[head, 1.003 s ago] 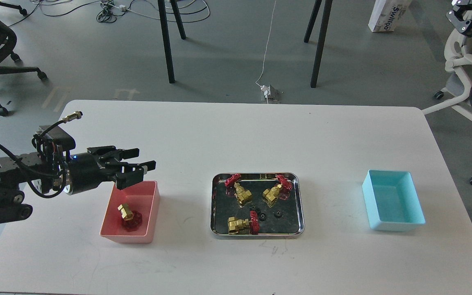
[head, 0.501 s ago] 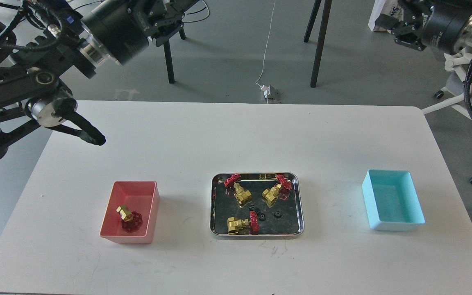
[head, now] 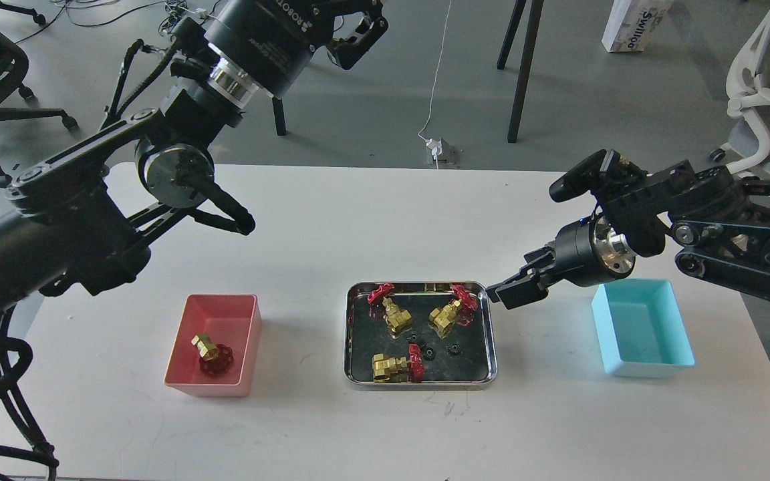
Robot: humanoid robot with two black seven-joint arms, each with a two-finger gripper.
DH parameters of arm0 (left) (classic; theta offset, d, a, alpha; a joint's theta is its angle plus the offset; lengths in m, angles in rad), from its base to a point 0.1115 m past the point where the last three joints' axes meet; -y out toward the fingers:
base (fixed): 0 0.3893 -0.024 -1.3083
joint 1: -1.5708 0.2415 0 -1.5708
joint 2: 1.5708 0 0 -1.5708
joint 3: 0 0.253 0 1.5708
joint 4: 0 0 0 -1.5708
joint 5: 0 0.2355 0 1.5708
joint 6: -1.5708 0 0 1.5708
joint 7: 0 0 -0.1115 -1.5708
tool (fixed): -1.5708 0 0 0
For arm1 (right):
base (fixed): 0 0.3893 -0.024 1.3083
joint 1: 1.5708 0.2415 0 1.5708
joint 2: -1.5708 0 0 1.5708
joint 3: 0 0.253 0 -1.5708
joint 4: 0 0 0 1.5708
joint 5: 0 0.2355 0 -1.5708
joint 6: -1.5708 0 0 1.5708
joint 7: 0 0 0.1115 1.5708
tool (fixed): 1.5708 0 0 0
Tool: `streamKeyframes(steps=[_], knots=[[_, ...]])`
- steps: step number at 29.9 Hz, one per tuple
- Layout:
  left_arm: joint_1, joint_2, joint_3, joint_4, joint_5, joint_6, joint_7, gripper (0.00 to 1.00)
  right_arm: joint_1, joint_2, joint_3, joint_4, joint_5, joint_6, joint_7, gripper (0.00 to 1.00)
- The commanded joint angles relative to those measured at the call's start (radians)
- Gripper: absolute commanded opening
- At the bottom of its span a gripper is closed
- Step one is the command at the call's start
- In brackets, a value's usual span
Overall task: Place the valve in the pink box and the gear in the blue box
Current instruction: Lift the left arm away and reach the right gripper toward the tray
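Note:
The pink box [head: 248, 347] sits at the table's front left with one brass valve with a red handwheel [head: 210, 353] lying in it. A steel tray [head: 418, 385] in the middle holds three more valves [head: 392, 314] and three tiny black gears [head: 453, 348]. The blue box [head: 642, 331] stands at the right, empty. My right gripper [head: 502, 294] hovers just off the tray's back right corner, pointing down-left; its fingers overlap. My left gripper [head: 358, 37] is raised high at the back, open and empty.
My left arm's elbow [head: 171, 167] hangs over the table's back left. My right arm [head: 726, 220] reaches over the blue box's far side. Beyond the white table [head: 385, 220] are stand legs, a floor cable and office chairs.
My left gripper has risen from above the pink box to high at the back. My right arm has come in from the upper right and lowered its gripper beside the tray.

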Motion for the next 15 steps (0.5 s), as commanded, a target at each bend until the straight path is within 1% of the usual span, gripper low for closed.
streamKeyframes(steps=[1, 2, 3, 5, 9, 12, 15], knots=[[0.059, -0.123, -0.008, 0.045, 0.005, 0.053, 0.000, 0.98, 0.001, 0.089, -0.024, -0.046, -0.010, 0.000, 0.011, 0.87], [0.068, -0.150, -0.008, 0.053, 0.005, 0.053, 0.000, 0.98, 0.003, 0.123, -0.027, -0.067, -0.020, 0.000, 0.009, 0.78], [0.076, -0.165, -0.008, 0.055, 0.006, 0.053, 0.000, 0.99, 0.004, 0.148, -0.029, -0.083, -0.024, 0.000, 0.009, 0.72], [0.093, -0.181, -0.008, 0.053, 0.009, 0.053, 0.000, 0.99, 0.004, 0.181, -0.030, -0.107, -0.028, 0.000, 0.009, 0.64], [0.101, -0.188, -0.008, 0.053, 0.017, 0.053, 0.000, 0.99, -0.003, 0.240, -0.053, -0.123, -0.033, 0.000, 0.004, 0.62], [0.113, -0.191, -0.008, 0.053, 0.018, 0.053, 0.000, 0.99, -0.007, 0.287, -0.084, -0.167, -0.050, 0.000, 0.003, 0.59], [0.125, -0.193, -0.006, 0.053, 0.018, 0.053, 0.000, 0.99, -0.011, 0.338, -0.107, -0.218, -0.053, 0.000, 0.001, 0.59]])
